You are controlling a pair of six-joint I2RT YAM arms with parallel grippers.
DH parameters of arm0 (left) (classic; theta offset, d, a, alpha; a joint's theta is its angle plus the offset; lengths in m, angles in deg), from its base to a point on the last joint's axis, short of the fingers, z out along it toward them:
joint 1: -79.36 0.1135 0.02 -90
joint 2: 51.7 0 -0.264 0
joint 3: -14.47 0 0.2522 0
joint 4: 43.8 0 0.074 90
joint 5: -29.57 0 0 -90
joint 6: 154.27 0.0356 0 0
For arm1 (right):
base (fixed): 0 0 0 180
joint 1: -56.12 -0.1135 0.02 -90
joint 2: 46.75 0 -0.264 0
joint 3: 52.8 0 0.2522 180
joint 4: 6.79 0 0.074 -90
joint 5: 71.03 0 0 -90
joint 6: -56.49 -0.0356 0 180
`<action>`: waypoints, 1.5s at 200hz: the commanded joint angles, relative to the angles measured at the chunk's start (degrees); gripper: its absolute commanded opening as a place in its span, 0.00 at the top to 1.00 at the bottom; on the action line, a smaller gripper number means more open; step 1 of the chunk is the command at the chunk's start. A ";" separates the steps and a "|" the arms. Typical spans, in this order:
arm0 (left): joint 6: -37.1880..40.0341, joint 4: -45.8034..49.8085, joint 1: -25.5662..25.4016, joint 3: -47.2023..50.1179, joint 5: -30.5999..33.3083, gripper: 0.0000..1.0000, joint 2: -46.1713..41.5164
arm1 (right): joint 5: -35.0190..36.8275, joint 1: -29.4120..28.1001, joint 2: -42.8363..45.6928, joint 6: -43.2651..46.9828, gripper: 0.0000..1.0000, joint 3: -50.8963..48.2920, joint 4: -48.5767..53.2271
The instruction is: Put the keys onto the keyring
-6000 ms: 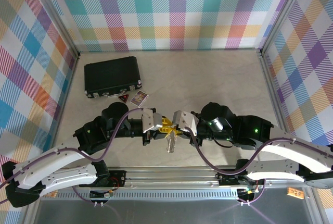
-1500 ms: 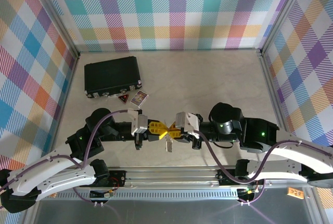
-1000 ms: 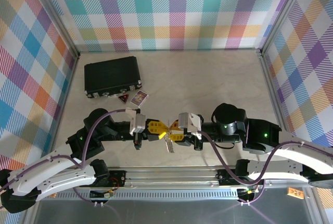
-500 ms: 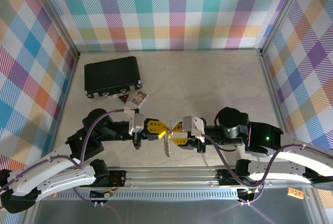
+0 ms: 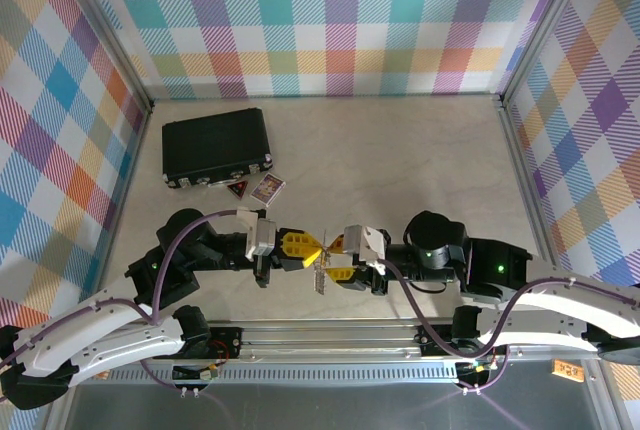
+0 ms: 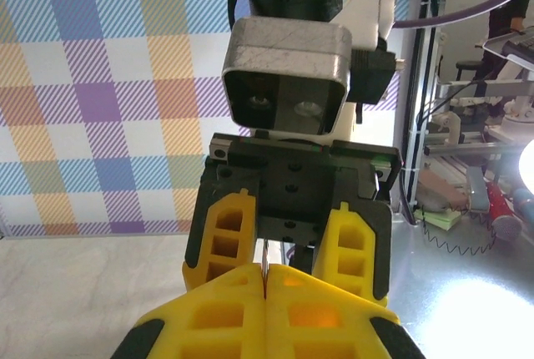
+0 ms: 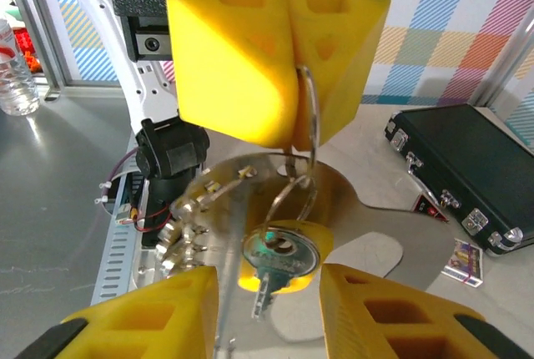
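**Bench** (image 5: 400, 170), from above: two arms reach toward each other over its near half. A shut black case (image 5: 215, 147) lies at far left, with two small cards (image 5: 267, 188) just beside it.

**Left end effector** (image 5: 305, 246): fingers pressed fully together, clamped on the top of the keyring (image 5: 320, 272). The keyring hangs in the air between the arms, clear of the bench.

**Right end effector** (image 5: 338, 261): fingers partly apart, gripping nothing, facing the left one closely.

**Key** (image 7: 279, 256): silver-grey head, short blade pointing down. It hangs below the left fingers, beside the keyring's fringe of silver pieces, with a thin wire loop at its head.

**Progress (judgement):** the key appears already threaded, since it hangs with nothing else holding it. What seems left is to check that it sits fully on the loop, then lower and release the keyring.

**Views compared:** the right wrist view separates key, wire loop and clamp, which merge into one silvery dangle from above. The left wrist view shows the gap between the right fingers (image 6: 229, 225) head-on, and a thin metal edge in the seam of the left pair. The top view places the case and cards.
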 commanded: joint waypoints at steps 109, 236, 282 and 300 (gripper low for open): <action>-1.64 -5.72 -0.09 -0.70 -2.78 1.00 0.37 | -2.05 -0.39 0.99 -1.40 0.69 -2.09 -6.58; -0.84 -4.29 -0.12 -0.19 -1.27 1.00 -0.69 | 2.27 -0.41 3.45 -1.42 0.96 -2.63 -4.40; 1.71 0.05 -0.08 -0.96 0.07 1.00 -0.88 | 3.70 -0.41 2.89 -0.45 1.00 -0.19 -0.68; 2.44 1.28 -0.12 -1.00 0.65 1.00 -0.94 | 4.83 -0.43 2.09 -0.01 1.00 0.97 1.02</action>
